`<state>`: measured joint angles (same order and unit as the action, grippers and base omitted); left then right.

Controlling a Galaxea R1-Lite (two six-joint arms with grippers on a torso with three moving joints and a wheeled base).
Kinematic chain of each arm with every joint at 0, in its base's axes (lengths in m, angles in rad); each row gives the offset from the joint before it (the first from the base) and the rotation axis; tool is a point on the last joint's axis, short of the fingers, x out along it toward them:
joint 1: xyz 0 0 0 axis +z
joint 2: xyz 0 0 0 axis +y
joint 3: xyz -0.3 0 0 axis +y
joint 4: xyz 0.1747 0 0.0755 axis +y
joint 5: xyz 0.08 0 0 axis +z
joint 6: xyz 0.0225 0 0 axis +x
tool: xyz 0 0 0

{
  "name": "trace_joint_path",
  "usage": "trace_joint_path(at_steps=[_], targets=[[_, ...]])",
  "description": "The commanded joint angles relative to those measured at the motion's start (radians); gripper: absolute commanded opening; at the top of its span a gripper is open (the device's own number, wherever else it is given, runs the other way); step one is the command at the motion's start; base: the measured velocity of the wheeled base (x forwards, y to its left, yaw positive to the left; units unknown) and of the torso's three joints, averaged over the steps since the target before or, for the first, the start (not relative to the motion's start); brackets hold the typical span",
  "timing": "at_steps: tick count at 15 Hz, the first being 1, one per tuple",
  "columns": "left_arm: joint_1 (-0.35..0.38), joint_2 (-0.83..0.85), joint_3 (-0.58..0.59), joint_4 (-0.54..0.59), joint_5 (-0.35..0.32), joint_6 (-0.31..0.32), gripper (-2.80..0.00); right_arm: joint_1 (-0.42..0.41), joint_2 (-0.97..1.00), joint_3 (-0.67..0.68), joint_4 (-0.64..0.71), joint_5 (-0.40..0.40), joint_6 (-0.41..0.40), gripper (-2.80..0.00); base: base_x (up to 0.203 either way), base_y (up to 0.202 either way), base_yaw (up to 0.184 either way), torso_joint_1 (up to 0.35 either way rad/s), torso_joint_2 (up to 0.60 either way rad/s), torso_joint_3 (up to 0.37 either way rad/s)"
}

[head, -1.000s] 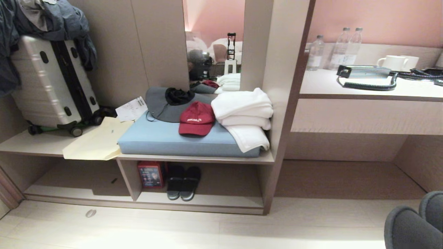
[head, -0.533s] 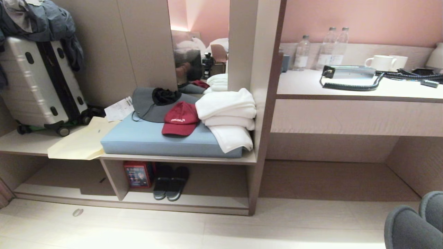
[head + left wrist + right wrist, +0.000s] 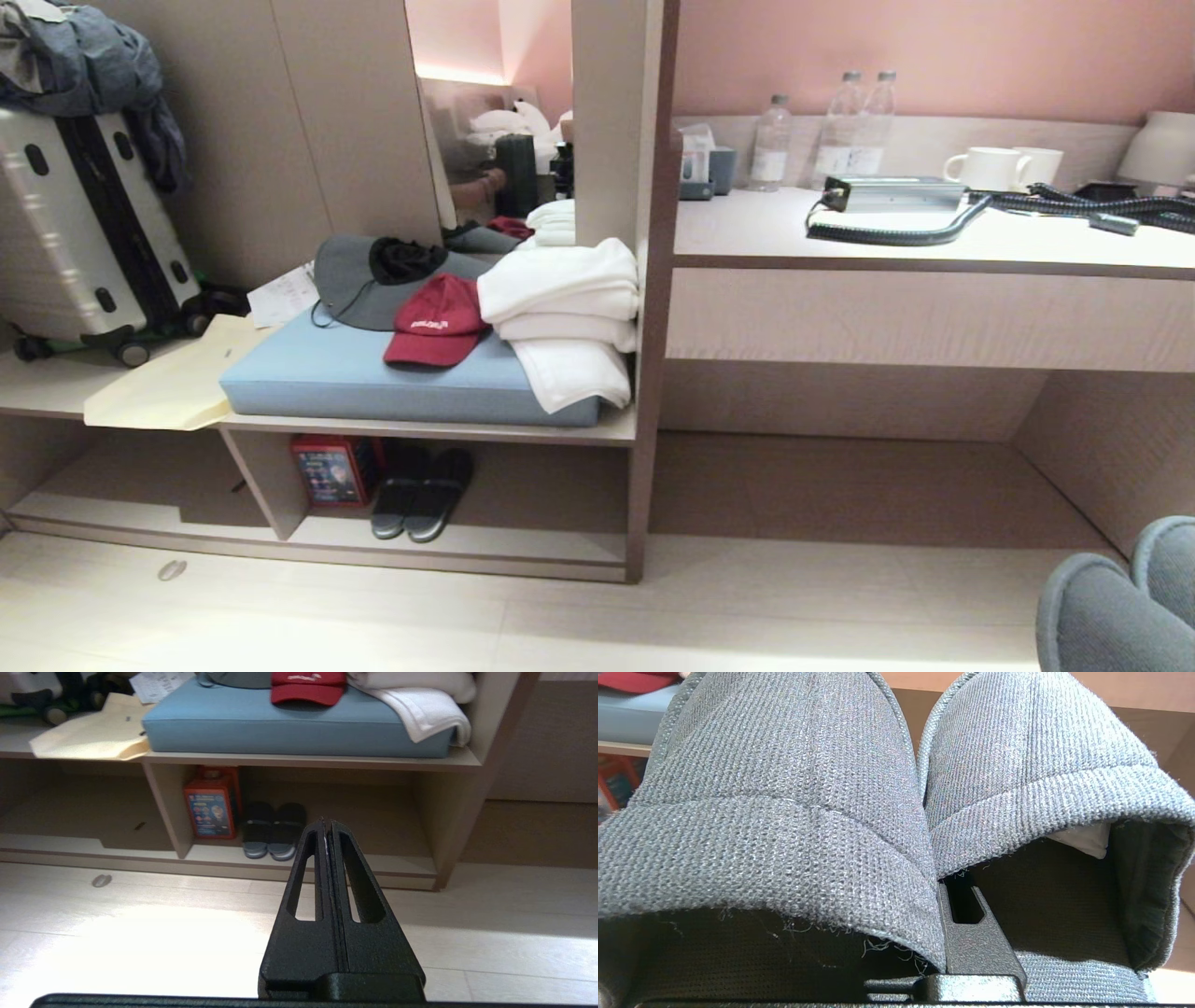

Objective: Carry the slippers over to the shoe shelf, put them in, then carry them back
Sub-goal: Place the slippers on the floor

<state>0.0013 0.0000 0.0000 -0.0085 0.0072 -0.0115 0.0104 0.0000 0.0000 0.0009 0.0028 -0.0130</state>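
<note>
The grey-blue fabric slippers hang side by side at the lower right corner of the head view, toes up. In the right wrist view the slippers fill the picture, and my right gripper is shut on their two inner edges, its tips hidden in the fabric. The shoe shelf is the low beige compartment under the bench, left of centre and some way from the slippers. My left gripper is shut and empty, held level above the floor and pointing at the shoe shelf.
A darker pair of slippers and a red box stand in the shelf's left end. The bench above holds a blue cushion, red cap, white towels and suitcase. A counter with bottles and cups runs right.
The whole head view has slid left, so the camera has turned right. The slippers keep their place in the lower right corner. Both arms have moved along with the turn.
</note>
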Motion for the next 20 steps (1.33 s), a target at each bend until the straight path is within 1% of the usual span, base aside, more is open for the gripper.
trace_joint_path(at_steps=[1,20], targets=[[0.000,0.002,0.000,-0.001,0.000,-0.001,-2.80,0.000,0.000,0.000,0.001,0.000,-0.001,-2.80,0.000,-0.200,-0.003,0.001,0.00,0.005],[0.000,0.002,0.000,0.001,0.000,0.002,-2.80,0.000,0.001,0.000,0.000,0.000,-0.001,-2.80,0.000,-0.196,0.002,0.002,0.00,0.002]])
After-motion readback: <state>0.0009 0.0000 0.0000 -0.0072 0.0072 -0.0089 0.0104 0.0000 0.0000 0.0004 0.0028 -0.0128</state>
